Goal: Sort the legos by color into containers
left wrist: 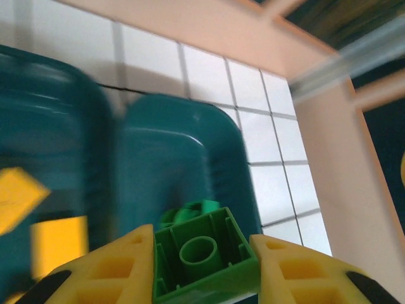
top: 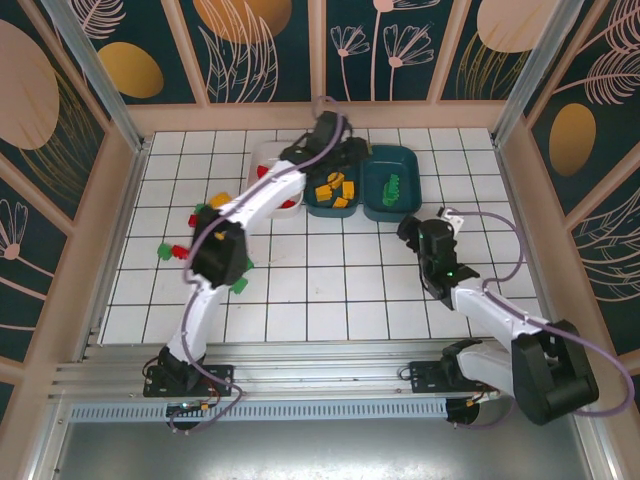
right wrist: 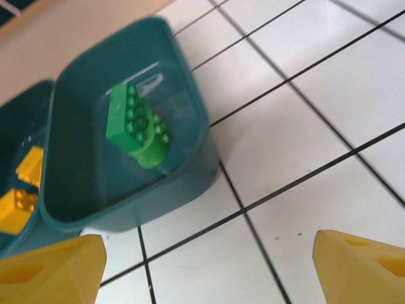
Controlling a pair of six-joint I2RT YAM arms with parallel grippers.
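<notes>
My left gripper [left wrist: 202, 254] is shut on a green lego [left wrist: 204, 250], seen from its hollow underside. It hangs over the right teal container [left wrist: 180, 152], where another green lego [left wrist: 190, 211] lies. From above, this gripper [top: 352, 152] is at the back of the containers. The middle teal container [top: 318, 205] holds yellow legos [top: 333, 187]. The right one [top: 410, 190] holds green legos [top: 393, 187], and the white container [top: 262, 155] holds red ones. My right gripper [right wrist: 209, 269] is open over bare tiles just in front of the green container [right wrist: 190, 101]. The green legos [right wrist: 134, 123] lie inside it.
Loose legos lie on the left tiles: yellow [top: 220, 200], green [top: 201, 211] and red. The left arm stretches diagonally across them. Wooden walls [top: 330, 115] close in the tiled floor.
</notes>
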